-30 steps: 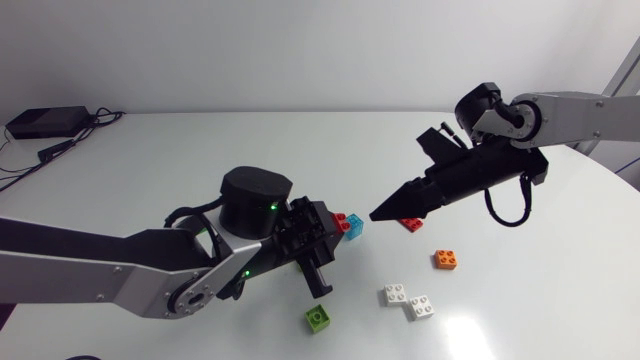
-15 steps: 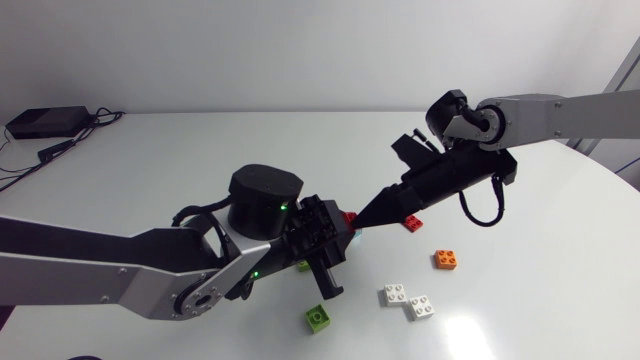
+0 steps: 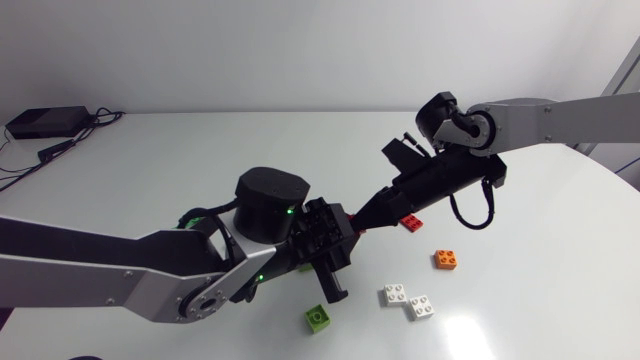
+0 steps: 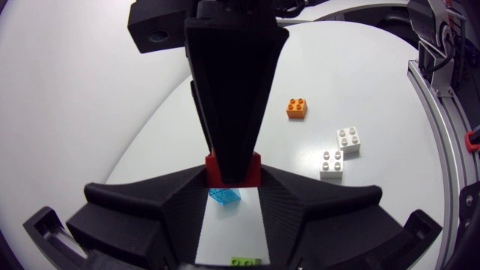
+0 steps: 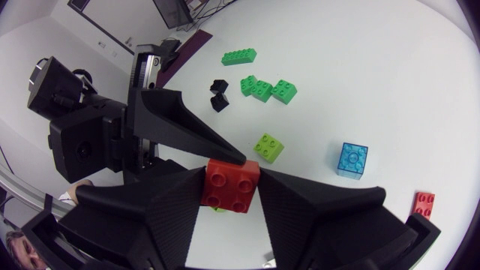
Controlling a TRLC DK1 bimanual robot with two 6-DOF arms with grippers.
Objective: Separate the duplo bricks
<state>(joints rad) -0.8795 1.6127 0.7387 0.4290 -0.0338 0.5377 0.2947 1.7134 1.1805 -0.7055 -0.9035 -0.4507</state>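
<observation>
Over the white desk (image 3: 200,150), the right pincer (image 3: 362,220) has swung in to clamp the red brick (image 5: 231,184) that the left pincer (image 4: 233,177) also grips, while the blue brick (image 5: 352,160) lies loose below it, apparently separated.

The red brick (image 5: 231,187) was glossy plastic, the blue brick (image 5: 351,159) see-through plastic. The left end effector (image 4: 233,177) and right end effector (image 5: 231,180) were matt black; the worktop (image 3: 150,170) smooth, faintly shiny.
</observation>
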